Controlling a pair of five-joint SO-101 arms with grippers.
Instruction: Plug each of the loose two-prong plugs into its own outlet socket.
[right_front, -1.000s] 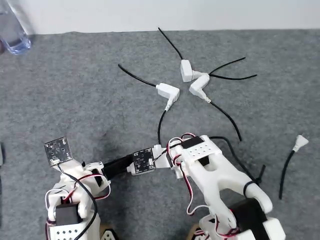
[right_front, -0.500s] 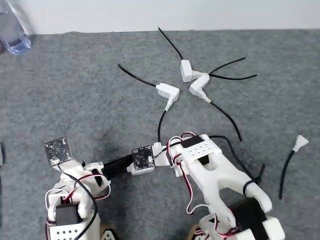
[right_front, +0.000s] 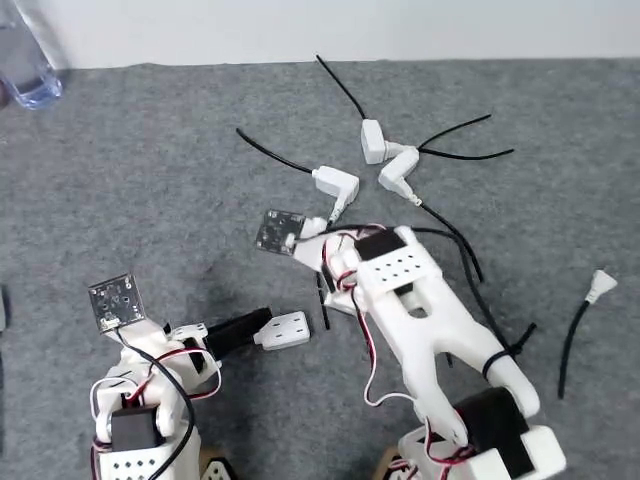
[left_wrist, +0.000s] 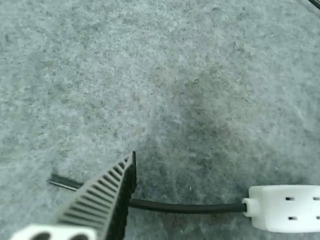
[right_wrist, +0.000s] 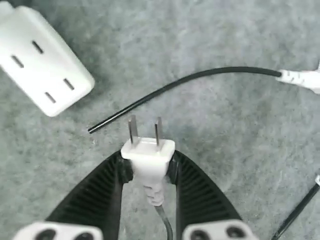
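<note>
My right gripper (right_wrist: 148, 163) is shut on a white two-prong plug (right_wrist: 148, 152), prongs pointing away from the wrist, a short way off the white outlet block (right_wrist: 42, 60). In the high view that outlet block (right_front: 283, 330) lies on the grey mat beside my left gripper (right_front: 245, 328), which rests low. One left finger (left_wrist: 110, 197) shows above the outlet's black cord (left_wrist: 185, 206), with no second finger near it, so it stands open. White outlet blocks with plugs in them lie farther back: one (right_front: 338, 184) just beyond the right wrist, two more (right_front: 372, 140) (right_front: 398, 170) together.
Another plug (right_front: 602, 285) with a black cord lies at the far right. Black cords (right_front: 455, 140) fan out around the back outlets. A clear bottle (right_front: 25, 70) stands at the back left corner, by the white wall.
The right arm has swung away from above the outlet block toward the back outlets, uncovering the block. The left arm has kept still.
</note>
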